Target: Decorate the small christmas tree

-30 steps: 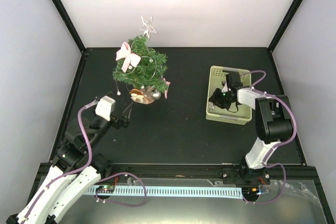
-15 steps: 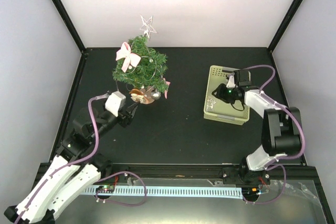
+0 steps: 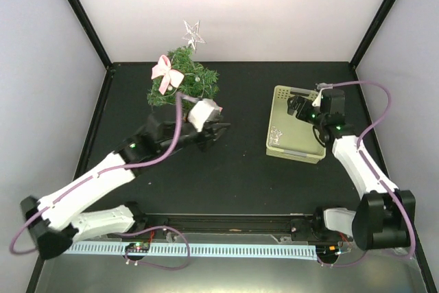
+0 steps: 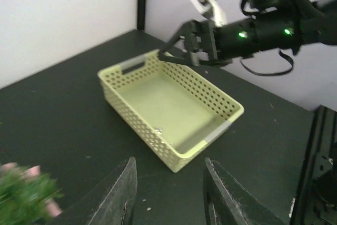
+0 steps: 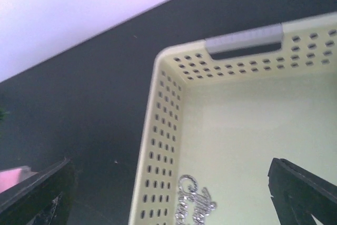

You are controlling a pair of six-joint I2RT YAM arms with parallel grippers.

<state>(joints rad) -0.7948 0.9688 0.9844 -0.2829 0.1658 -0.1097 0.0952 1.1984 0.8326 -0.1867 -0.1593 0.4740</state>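
Left gripper [image 3: 218, 132] part open near the small christmas tree [image 3: 182, 81], right gripper [image 3: 296, 105] gapes wide over basket [image 3: 296, 142]

Pale green lattice basket [image 3: 293, 154] on blk table [image 3: 240, 101]; silver glitter ornament [image 5: 196, 207] inside

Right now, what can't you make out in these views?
Tree base: top view, hidden behind the left arm.
Silver ornament in the basket: right wrist view, cut by the bottom edge; shape unclear.
Tree in left wrist view: blurred, cut off at the lower-left corner.
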